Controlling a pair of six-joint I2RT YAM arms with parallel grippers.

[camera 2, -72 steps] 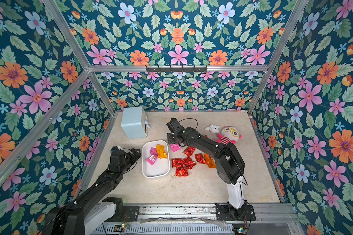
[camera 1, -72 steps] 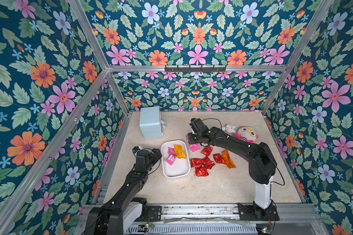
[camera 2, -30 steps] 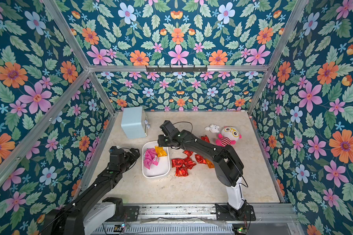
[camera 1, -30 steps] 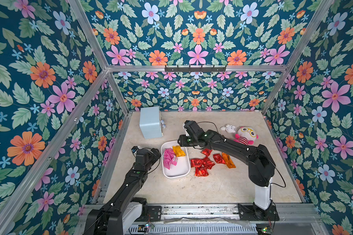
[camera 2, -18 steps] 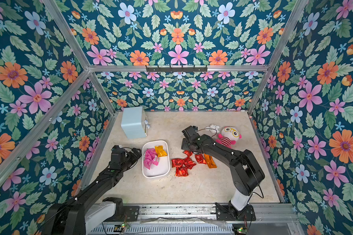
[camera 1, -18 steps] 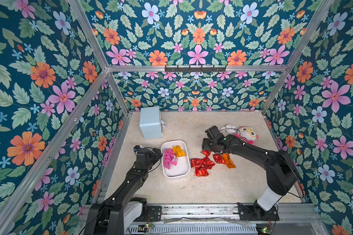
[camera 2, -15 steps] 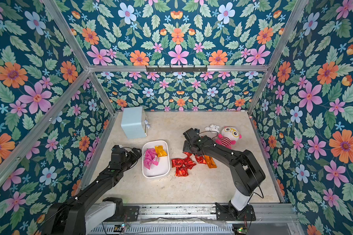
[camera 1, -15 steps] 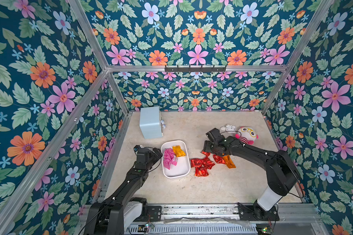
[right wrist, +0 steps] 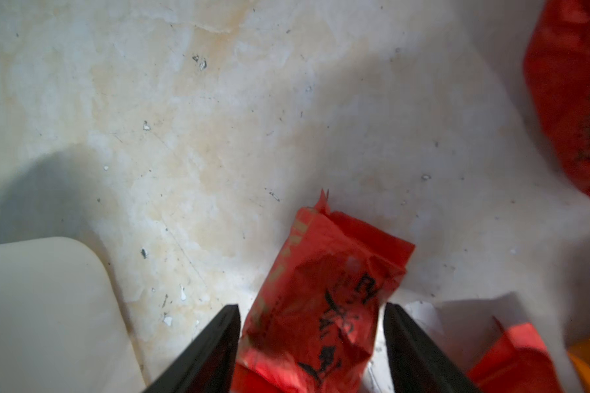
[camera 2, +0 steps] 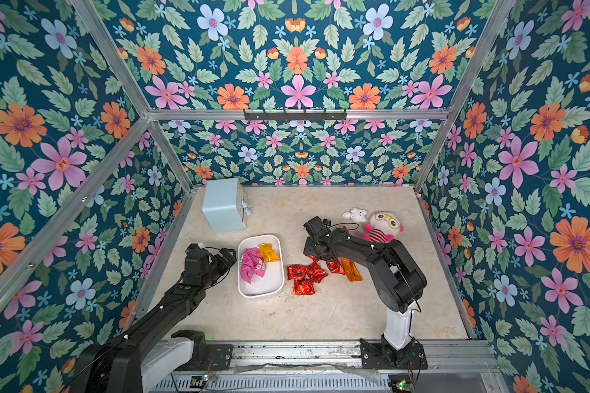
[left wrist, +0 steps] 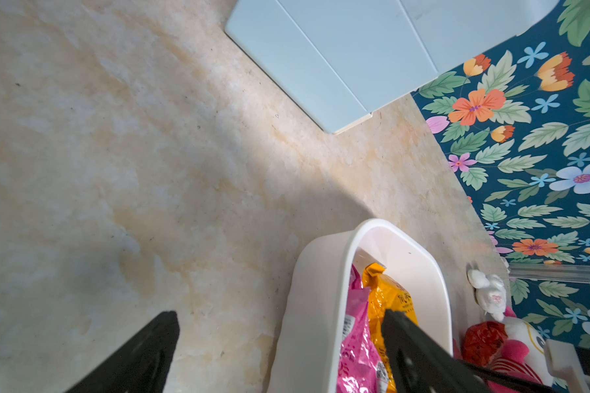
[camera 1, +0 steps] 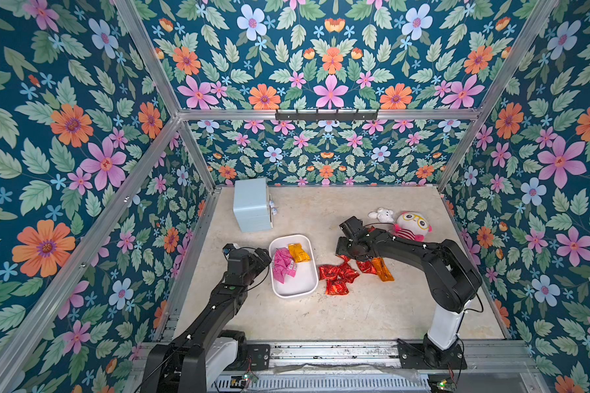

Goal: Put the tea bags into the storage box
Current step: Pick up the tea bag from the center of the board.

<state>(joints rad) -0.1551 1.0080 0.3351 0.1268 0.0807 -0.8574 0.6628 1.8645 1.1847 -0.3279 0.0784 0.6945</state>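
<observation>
Logging the nearest item first: one red tea bag (right wrist: 321,289), crinkled shiny foil with black print and a pinched end seam, lies flat on the mottled beige table (camera 1: 321,323), directly between the fingers of my right gripper (right wrist: 310,306). The jaws stand spread, one on each flank of it. It is not lifted, and I cannot tell whether the pads touch the foil.

The red heap (camera 1: 338,275), same crumpled foil, sits just beside that gripper. A long orange tea bag (camera 1: 382,270) lies at the heap's edge, close by my forearm.

The storage box (camera 1: 295,294) is smooth white plastic, shallow, with rounded corners. It lies between my two grippers, near the right one but apart from it. Inside are crumpled pink tea bags (camera 1: 281,265) and a yellow-orange tea bag (camera 1: 298,252).

My left gripper (left wrist: 280,313) is spread wide at the box's wall. In its wrist view one finger shows over the box's inside and the other over bare table.

Change noted: a second ago my right gripper hung over the box; now it is back at the heap. Earlier one pink bag lay on the table by the heap; the pink pile in the box is now bigger. My left arm has held its place.

Further out, a pale blue, matt, cube-shaped drawer box (camera 1: 252,206) stands beyond the left gripper. A soft plush doll (camera 1: 411,226) lies just behind my right wrist.
</observation>
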